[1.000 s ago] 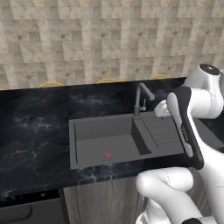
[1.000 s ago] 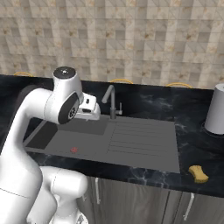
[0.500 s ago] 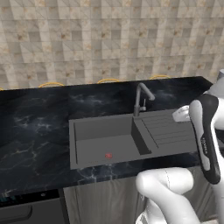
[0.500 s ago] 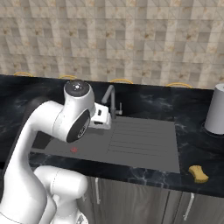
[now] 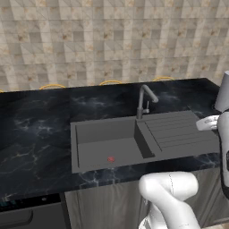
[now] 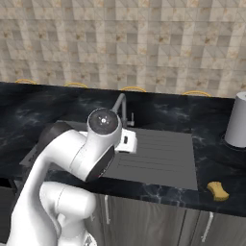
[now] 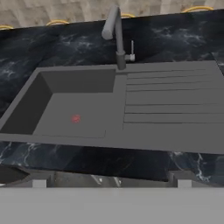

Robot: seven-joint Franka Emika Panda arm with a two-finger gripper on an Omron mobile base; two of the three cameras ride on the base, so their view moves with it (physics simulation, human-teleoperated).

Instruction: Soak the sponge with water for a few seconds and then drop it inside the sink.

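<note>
Reach phase, sponge not yet picked up.

Gripper (image 7: 112,177) hangs above the sink's (image 7: 131,135) front edge, nothing between its fingertips; how wide they stand I cannot tell. Sponge (image 6: 218,190) lies on the countertop (image 6: 218,158) well to the right, near a grey canister (image 6: 237,126). Faucet (image 7: 114,33) runs dry. Next: swing right and descend onto it.

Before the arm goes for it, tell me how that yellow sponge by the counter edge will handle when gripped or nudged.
The sponge looks small and blocky, so it is probably light and squashy under the fingers. It lies flat on the countertop, so it should slide rather than roll. It sits near the front edge, so a push that way could likely knock it off.
</note>
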